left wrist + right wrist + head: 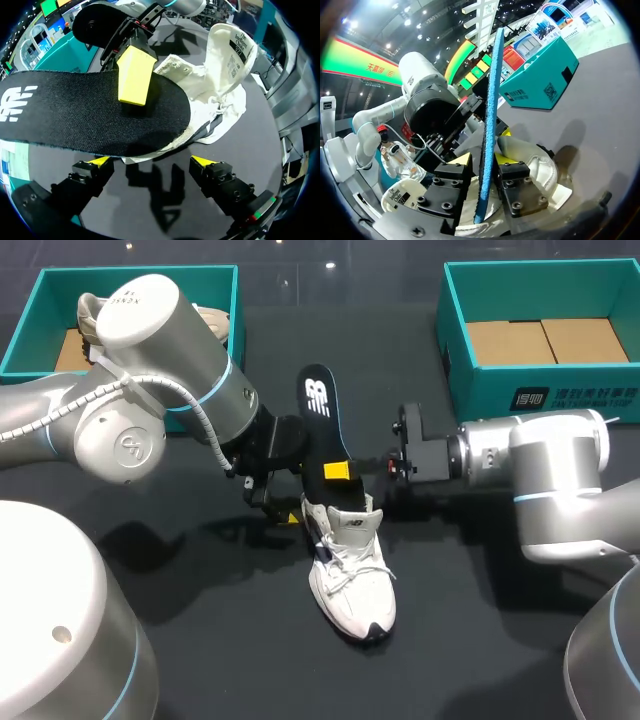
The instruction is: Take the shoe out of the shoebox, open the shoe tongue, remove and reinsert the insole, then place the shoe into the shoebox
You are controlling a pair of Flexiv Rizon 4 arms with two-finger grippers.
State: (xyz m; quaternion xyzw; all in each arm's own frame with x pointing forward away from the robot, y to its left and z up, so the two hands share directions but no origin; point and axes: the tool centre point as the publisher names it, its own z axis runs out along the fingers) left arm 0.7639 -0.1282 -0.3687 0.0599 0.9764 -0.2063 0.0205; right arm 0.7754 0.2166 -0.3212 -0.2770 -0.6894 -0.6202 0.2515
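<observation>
While the white shoe (350, 575) lies out on the table (480, 640) between the two arms, tongue folded up and open, the black insole (325, 425) slants up from its collar, clenched flat between the right jaws. The left jaws hang released and empty just beside the heel. Unboxing and tongue look done to me; seating the insole and returning the shoe to the teal shoebox (455, 340) are left. Whether the insole's lower end sits inside the shoe is hidden.
</observation>
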